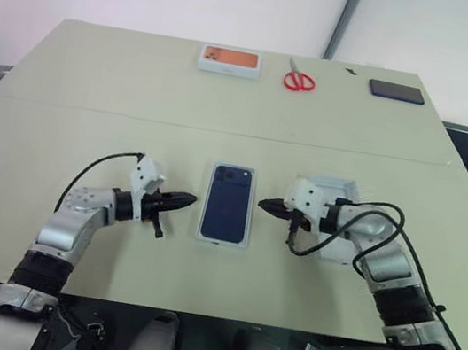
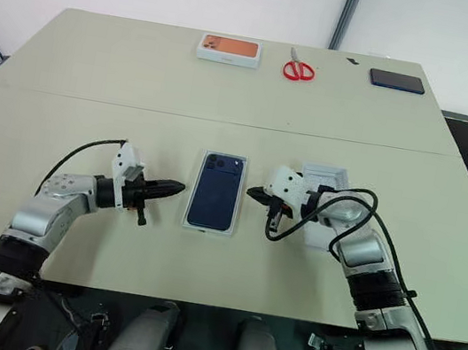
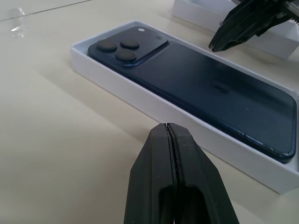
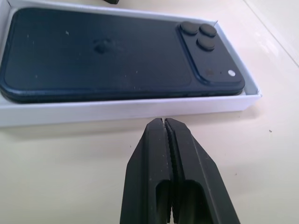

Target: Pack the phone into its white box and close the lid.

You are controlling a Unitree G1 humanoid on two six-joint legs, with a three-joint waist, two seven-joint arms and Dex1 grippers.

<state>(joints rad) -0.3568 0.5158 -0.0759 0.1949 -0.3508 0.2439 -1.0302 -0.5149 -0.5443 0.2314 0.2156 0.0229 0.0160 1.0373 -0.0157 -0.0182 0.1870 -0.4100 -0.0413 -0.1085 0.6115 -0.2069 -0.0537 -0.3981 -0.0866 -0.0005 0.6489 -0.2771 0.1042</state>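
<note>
Matt navy phone [image 3: 196, 88] in smooth white cardboard box [image 3: 140, 100].

The right arm is covering most of the lid [image 1: 337, 189] sitting right of the phone [image 1: 228, 203], so its inside isn't readable. In the right wrist view the white box [image 4: 117, 111] is getting cut off past the phone's bottom end. Can't make out the print on the orange-phone box [image 1: 230, 60], too small.

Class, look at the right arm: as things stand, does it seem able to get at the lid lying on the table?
Probably yes. The lid lies open-side up beside and partly under the right arm, nothing on it. The right hand, shut, points at the phone, so it must swing back.
</note>
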